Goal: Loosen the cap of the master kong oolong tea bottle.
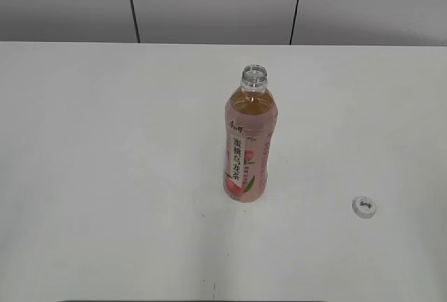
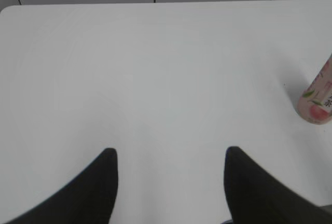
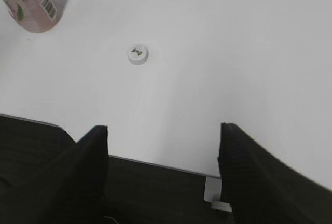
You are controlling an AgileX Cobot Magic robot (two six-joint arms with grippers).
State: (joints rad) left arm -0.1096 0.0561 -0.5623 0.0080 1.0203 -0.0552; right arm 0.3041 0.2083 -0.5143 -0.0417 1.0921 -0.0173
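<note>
Hovering tools: left tool [image 2: 168, 182] part open and right tool [image 3: 163, 167] open, both holding nothing.
Cap [image 1: 364, 207]: lying on the table [image 1: 105, 176], logo up, well apart from the bottle.
Master kong oolong tea bottle [image 1: 248, 145]: upright mid-table, neck uncovered.

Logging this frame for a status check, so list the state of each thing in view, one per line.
master kong oolong tea bottle: upright on the table, neck open, partly filled with amber tea.
cap: off the bottle, lying on the table to its right, logo side up.
left gripper: jaws apart, holding nothing, away from the bottle.
right gripper: jaws apart, holding nothing, short of the cap.
</note>
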